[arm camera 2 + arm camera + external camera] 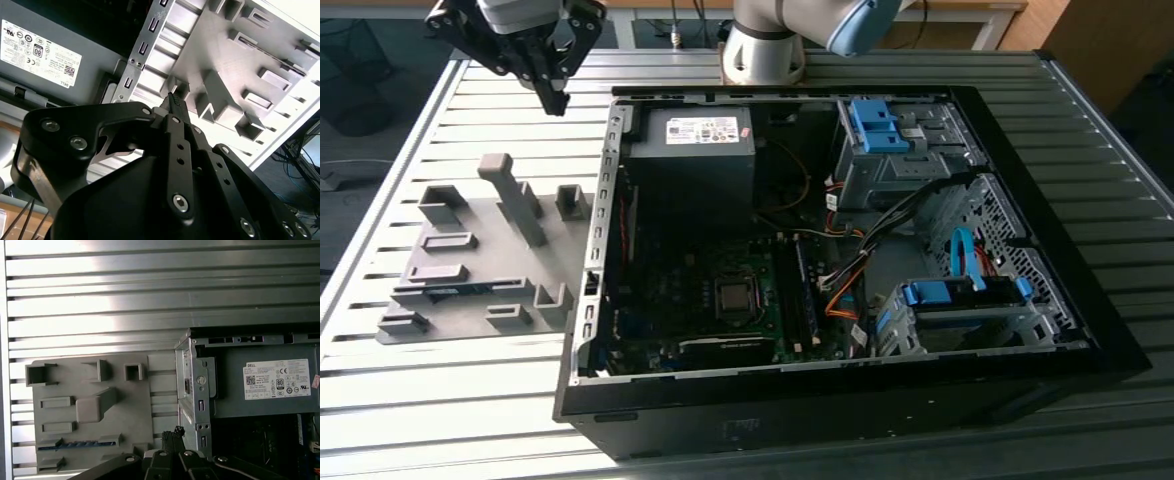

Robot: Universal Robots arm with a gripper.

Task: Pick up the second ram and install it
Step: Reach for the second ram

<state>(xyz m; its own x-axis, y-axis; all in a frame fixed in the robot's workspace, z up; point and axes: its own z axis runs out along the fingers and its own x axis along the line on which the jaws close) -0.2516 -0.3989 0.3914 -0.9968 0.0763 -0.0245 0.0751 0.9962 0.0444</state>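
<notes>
The slatted metal surface [494, 400] carried an open computer case [1107, 340], and at nine o'clock from it in the exterior view lay a grey fixture plate [480, 225] with raised holders. The gripper [556, 98] hung high above the surface at about twelve o'clock from that plate, near the case's corner. Its fingers were pressed together to a point and held nothing, as both wrist views bore out. The second ram [454, 291] stood on edge in a long holder of the plate, its blue-green edge plainer in the first wrist view [75, 444]. In the exterior view it sat at roughly seven o'clock from the gripper and well apart from it. The pick-up appeared not yet begun. A sound grasp would probably need the fingers parted just wider than the thin stick, squared across its flat sides near the middle, and a straight lift so the board cleared its holder without twisting.
</notes>
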